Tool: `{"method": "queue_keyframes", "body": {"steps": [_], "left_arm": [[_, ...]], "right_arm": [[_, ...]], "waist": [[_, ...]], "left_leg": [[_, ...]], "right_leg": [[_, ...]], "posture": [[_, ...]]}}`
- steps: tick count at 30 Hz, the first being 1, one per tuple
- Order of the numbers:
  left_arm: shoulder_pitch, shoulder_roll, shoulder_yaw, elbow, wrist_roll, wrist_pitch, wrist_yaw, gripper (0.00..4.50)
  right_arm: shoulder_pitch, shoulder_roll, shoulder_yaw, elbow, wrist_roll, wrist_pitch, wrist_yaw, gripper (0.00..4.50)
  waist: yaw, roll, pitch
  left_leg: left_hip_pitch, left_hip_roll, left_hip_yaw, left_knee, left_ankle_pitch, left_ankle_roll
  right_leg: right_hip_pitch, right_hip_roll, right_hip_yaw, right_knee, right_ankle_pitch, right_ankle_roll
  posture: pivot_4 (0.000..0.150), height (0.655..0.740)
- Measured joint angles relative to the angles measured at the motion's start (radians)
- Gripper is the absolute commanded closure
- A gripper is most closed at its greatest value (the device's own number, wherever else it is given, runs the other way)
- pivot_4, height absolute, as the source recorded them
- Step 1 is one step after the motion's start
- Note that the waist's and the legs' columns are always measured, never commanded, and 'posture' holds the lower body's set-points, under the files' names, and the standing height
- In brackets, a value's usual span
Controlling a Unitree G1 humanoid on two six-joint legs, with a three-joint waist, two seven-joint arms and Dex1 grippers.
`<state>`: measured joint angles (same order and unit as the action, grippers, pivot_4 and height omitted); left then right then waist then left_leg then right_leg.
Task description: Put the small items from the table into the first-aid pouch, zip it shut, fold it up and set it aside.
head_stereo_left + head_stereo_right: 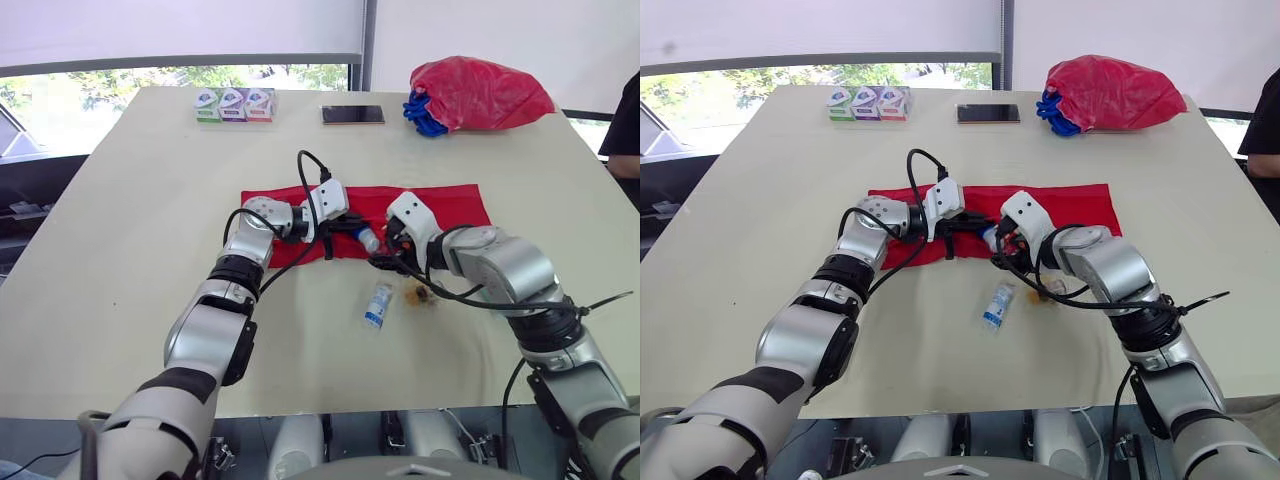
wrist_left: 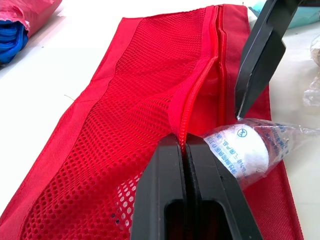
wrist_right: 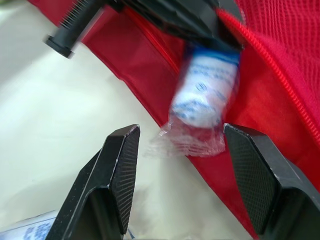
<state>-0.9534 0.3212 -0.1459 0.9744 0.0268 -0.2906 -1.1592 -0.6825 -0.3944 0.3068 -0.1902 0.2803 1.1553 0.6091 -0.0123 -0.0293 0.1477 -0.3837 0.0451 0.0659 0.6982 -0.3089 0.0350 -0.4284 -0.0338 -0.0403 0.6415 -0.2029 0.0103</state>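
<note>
While the left hand point(image 2: 185, 143) is pinched tight on the raised zipper lip of the red first-aid pouch point(image 1: 440, 205), the right hand point(image 3: 181, 135) gapes wide, gripping nothing, flanking the wrapper tail of a gauze roll point(image 2: 240, 150) (its other end tucked into the pouch mouth). At the pouch's 6 o'clock, a blue-and-white packet point(image 1: 377, 304) lies on the tabletop point(image 1: 150, 200).
</note>
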Motion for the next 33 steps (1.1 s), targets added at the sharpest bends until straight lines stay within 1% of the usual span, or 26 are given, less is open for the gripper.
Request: {"method": "queue_keyframes", "body": {"steps": [1, 3, 4, 5, 6, 7, 8, 14, 17, 24, 27, 29, 33], "left_arm": [[0.000, 0.000, 0.000, 0.000, 0.000, 0.000, 0.000, 4.50], [0.000, 0.000, 0.000, 0.000, 0.000, 0.000, 0.000, 4.50], [0.000, -0.001, 0.000, 0.000, 0.000, 0.000, 0.000, 4.50], [0.000, -0.001, 0.000, 0.000, 0.000, 0.000, 0.000, 4.50], [0.000, -0.001, 0.000, 0.000, 0.000, 0.000, 0.000, 4.50], [0.000, 0.000, 0.000, 0.000, 0.000, 0.000, 0.000, 4.50], [0.000, 0.000, 0.000, 0.000, 0.000, 0.000, 0.000, 4.50], [0.000, -0.001, 0.000, 0.000, 0.000, 0.000, 0.001, 4.50], [0.000, 0.000, 0.000, 0.000, 0.000, 0.000, 0.002, 4.50], [0.000, 0.000, 0.000, 0.000, 0.000, 0.000, 0.006, 4.50], [0.000, 0.000, 0.000, 0.000, 0.000, 0.000, 0.006, 4.50], [0.000, -0.001, -0.001, 0.000, 0.000, 0.000, 0.006, 4.50], [0.000, -0.004, -0.002, 0.000, 0.000, 0.000, 0.006, 4.50]], "right_arm": [[0.000, -0.014, 0.000, 0.000, 0.002, -0.007, 0.010, 2.04], [0.000, -0.035, 0.001, 0.000, 0.005, -0.014, 0.025, 2.36], [0.000, -0.058, 0.007, -0.002, 0.008, -0.024, 0.044, 2.95], [0.000, -0.070, 0.009, -0.005, 0.009, -0.026, 0.052, 3.31], [0.000, -0.086, 0.015, -0.006, 0.008, -0.033, 0.063, 3.83], [0.000, -0.094, 0.022, -0.006, 0.007, -0.036, 0.066, 4.23], [0.002, -0.102, 0.034, -0.006, 0.003, -0.048, 0.070, 4.41], [0.007, -0.107, 0.049, -0.006, 0.015, -0.070, 0.106, 4.41], [0.004, -0.136, 0.048, -0.045, 0.062, -0.053, 0.161, 4.41], [0.000, -0.176, 0.026, -0.048, 0.080, -0.071, 0.188, 4.41], [0.000, -0.145, 0.024, -0.020, 0.072, -0.080, 0.158, 4.41], [0.000, -0.078, 0.027, 0.015, 0.057, -0.107, 0.120, 4.41], [0.000, -0.050, 0.033, 0.037, 0.041, -0.135, 0.098, 4.41]], "waist": [[0.000, 0.000, 0.000], [0.000, 0.000, 0.000], [0.000, 0.000, 0.000], [0.000, 0.000, 0.000], [0.000, 0.000, 0.000], [0.000, 0.000, 0.000], [0.000, 0.000, 0.000], [0.001, 0.000, 0.000], [0.001, 0.000, 0.000], [0.001, 0.000, 0.000], [0.001, 0.000, 0.000], [0.000, 0.000, 0.000], [0.004, 0.000, 0.000]], "left_leg": [[0.000, 0.000, 0.000, 0.000, 0.000, 0.000], [0.000, 0.000, 0.000, 0.000, 0.000, 0.000], [0.000, 0.000, 0.000, 0.000, 0.000, 0.000], [0.000, 0.000, 0.000, 0.000, 0.000, 0.000], [0.000, 0.000, 0.000, 0.000, 0.000, 0.000], [0.000, 0.000, 0.000, 0.000, 0.000, 0.000], [0.000, 0.000, 0.000, 0.000, 0.000, 0.000], [0.000, 0.000, 0.000, 0.000, 0.000, 0.000], [0.000, 0.000, 0.000, 0.000, 0.000, 0.000], [0.000, 0.000, 0.000, 0.000, 0.000, 0.001], [0.000, 0.000, 0.000, 0.000, 0.000, 0.001], [0.000, 0.000, 0.001, 0.000, 0.000, 0.001], [-0.001, 0.000, 0.001, 0.000, 0.000, 0.001]], "right_leg": [[0.000, 0.000, 0.000, 0.000, 0.000, 0.000], [0.000, 0.000, 0.000, 0.000, 0.000, 0.000], [0.000, 0.000, 0.000, 0.000, 0.000, 0.000], [0.000, 0.000, 0.000, 0.000, 0.000, 0.000], [0.000, 0.000, 0.000, 0.000, 0.000, 0.000], [0.000, 0.000, 0.000, 0.000, 0.000, 0.000], [0.000, 0.000, 0.000, 0.000, 0.000, 0.000], [0.000, 0.000, 0.000, 0.000, 0.000, 0.000], [0.000, 0.000, 0.000, -0.001, 0.000, 0.000], [0.000, 0.000, 0.000, -0.001, 0.000, 0.000], [-0.001, 0.000, 0.000, 0.000, 0.000, 0.000], [-0.001, 0.000, 0.000, 0.000, 0.000, 0.000], [-0.001, 0.000, 0.000, -0.001, 0.000, 0.000]], "posture": [[0.150, 0.7400], [0.150, 0.7400], [0.150, 0.7400], [0.150, 0.7400], [0.150, 0.7400], [0.150, 0.7400], [0.150, 0.7400], [0.150, 0.7400], [0.150, 0.7400], [0.150, 0.7400], [0.150, 0.7400], [0.150, 0.7400], [0.150, 0.7400]]}}
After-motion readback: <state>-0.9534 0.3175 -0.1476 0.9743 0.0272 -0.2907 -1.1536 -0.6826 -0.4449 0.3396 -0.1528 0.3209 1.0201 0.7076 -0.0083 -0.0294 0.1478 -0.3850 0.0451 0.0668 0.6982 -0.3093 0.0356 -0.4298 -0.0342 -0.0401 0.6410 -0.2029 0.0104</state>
